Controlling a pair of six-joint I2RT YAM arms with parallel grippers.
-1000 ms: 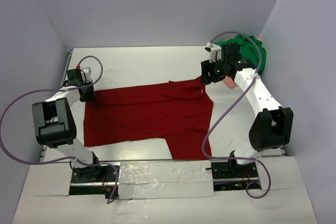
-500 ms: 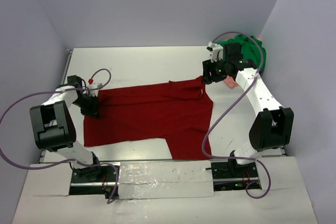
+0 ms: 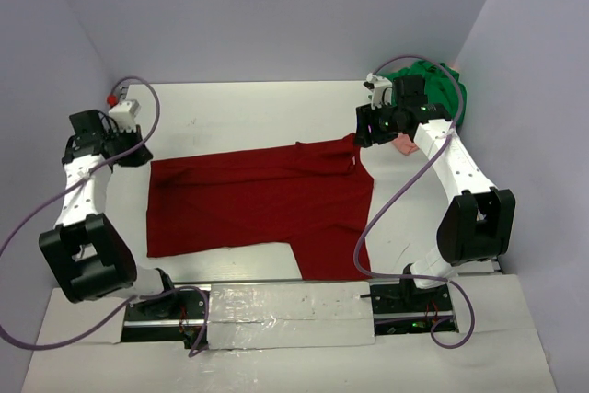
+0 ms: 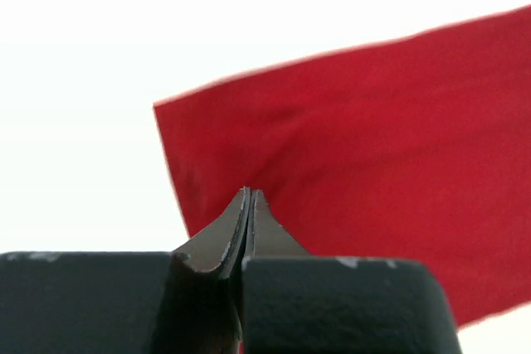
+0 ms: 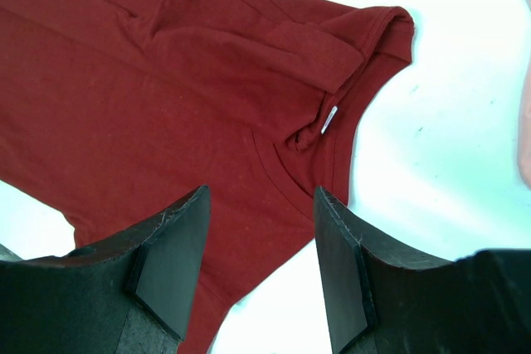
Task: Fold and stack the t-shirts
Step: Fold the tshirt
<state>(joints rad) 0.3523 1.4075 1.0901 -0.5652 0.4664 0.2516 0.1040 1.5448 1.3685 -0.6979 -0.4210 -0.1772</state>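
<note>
The dark red t-shirt [image 3: 258,200] lies on the white table [image 3: 239,117], with its far side folded over and its collar at the right. My left gripper [image 3: 140,156] is shut and empty, just left of the shirt's far-left corner. In the left wrist view its closed fingertips [image 4: 249,194] point at that corner of the shirt [image 4: 348,147]. My right gripper [image 3: 364,128] is open and hovers over the collar and shoulder. In the right wrist view its jaws [image 5: 261,201] stand wide apart above the red cloth [image 5: 166,105]. The green t-shirt [image 3: 433,89] and the pink one [image 3: 403,144] lie at the far right.
The green shirt is bunched against the right wall, behind my right arm. A strip of the pink cloth [image 5: 524,147] shows at the right edge of the right wrist view. Grey walls close the table on three sides. Purple cables loop from both arms.
My left arm has pulled away from the shirt's left edge, swinging up and out to the far left. The shirt's left edge lies flat. My right arm has hardly moved.
</note>
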